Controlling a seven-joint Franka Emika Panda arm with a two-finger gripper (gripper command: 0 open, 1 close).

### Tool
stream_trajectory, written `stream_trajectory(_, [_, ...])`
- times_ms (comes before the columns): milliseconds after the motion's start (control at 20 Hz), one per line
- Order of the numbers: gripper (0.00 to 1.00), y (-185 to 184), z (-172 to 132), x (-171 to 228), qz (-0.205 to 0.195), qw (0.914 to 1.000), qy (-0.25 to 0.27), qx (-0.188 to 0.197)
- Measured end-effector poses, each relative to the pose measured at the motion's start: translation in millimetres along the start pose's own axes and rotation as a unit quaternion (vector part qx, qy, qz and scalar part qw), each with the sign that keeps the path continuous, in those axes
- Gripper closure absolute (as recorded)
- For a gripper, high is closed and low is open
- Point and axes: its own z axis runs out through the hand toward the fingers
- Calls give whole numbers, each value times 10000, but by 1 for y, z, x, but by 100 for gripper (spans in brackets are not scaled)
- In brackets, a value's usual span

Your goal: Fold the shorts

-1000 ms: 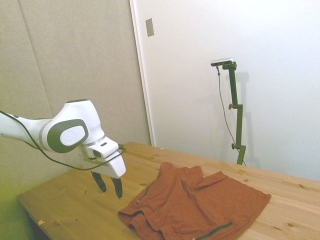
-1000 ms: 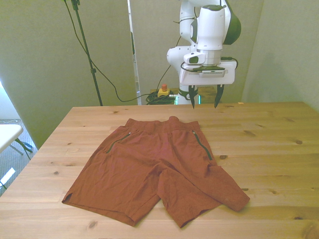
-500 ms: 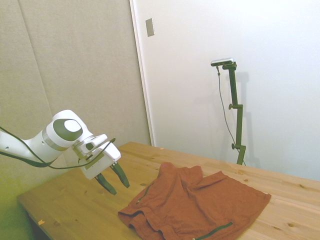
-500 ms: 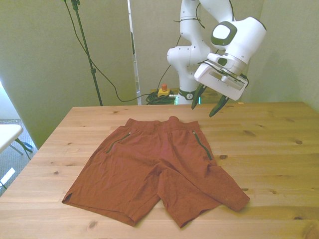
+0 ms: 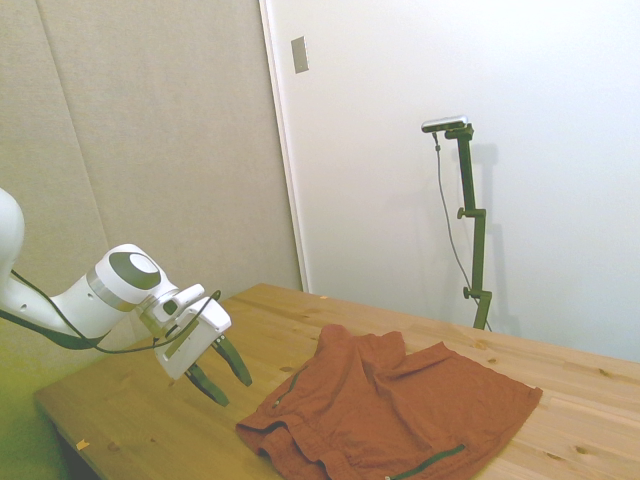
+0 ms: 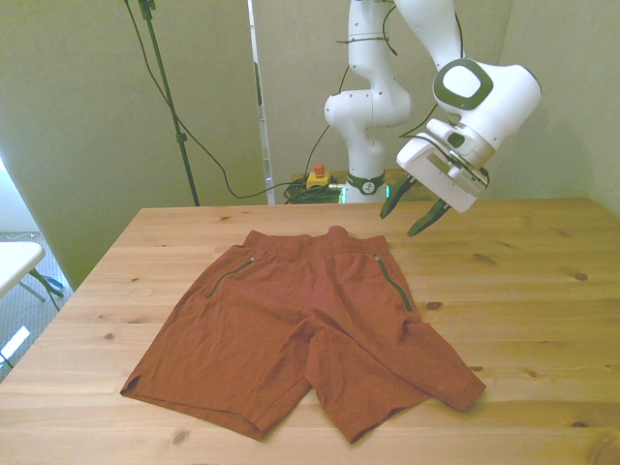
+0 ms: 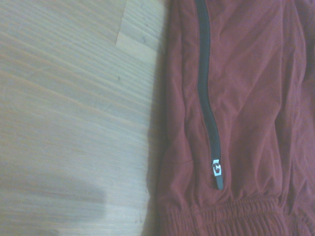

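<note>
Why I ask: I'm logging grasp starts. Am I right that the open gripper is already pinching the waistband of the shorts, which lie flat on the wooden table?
Not quite. The gripper is open but touches nothing: in the front view it hangs in the air off the waistband corner of the shorts, toward the front view's right. The shorts do lie spread on the wooden table.

Soft, even indoor light fills all three views, bright enough to read colours without harsh glare. In the side view the pale right-hand wall (image 5: 520, 150) is nearly washed out, and a yellow-green tint creeps into the lower left corner. The front view is sharp, with only faint shadows under the rust-orange cloth shorts (image 6: 300, 325) on the light wooden table (image 6: 523, 291). The wrist view is dimmer and slightly soft, with a grey shadow across the wood (image 7: 54, 196).
</note>
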Motion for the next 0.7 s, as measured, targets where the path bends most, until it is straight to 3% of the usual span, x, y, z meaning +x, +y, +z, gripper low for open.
stream_trajectory(500, [0, 6, 38, -12, -21, 9995, -20, -303])
stream_trajectory(700, [0, 11, 48, -3, 95, 9997, -14, -230])
